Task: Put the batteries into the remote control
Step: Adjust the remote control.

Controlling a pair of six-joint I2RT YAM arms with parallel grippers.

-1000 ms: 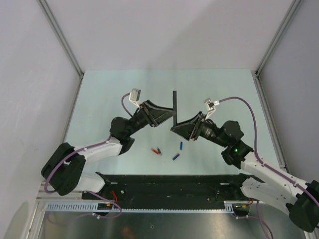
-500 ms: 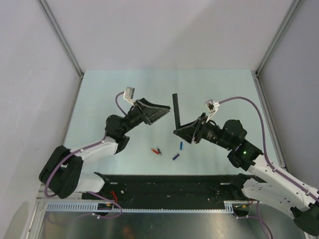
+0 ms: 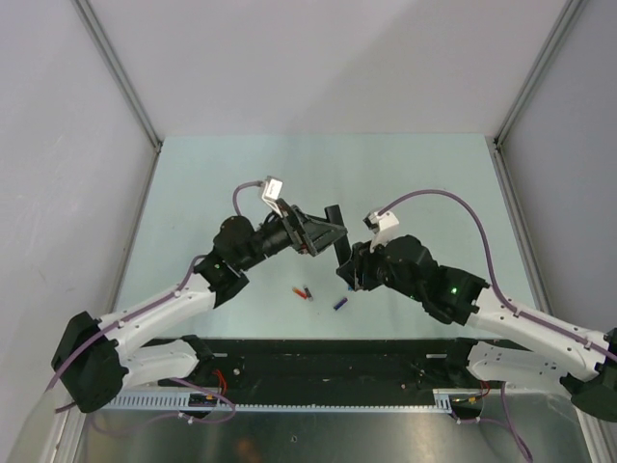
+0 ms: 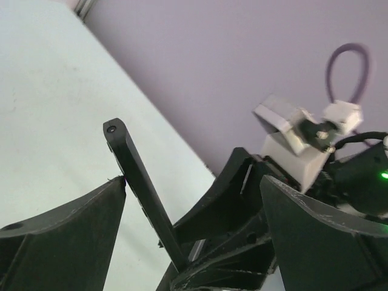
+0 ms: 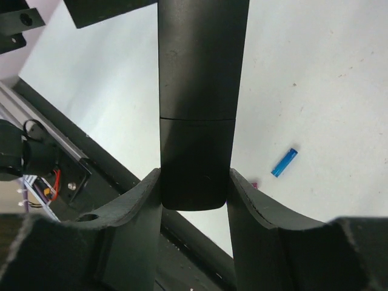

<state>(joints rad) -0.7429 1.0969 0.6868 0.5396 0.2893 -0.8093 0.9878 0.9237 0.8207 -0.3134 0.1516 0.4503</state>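
Several batteries (image 3: 339,303) loose on table (image 3: 193,193); right tool (image 5: 195,182) pinching remote control (image 5: 197,91); left tool (image 4: 191,185) spread around it.

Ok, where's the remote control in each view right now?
Top external: remote control near picture centre.
Left wrist: remote control a slanted bar, left of centre.
Right wrist: remote control top centre, upright.
Shared landmark: the right gripper clamping its end.
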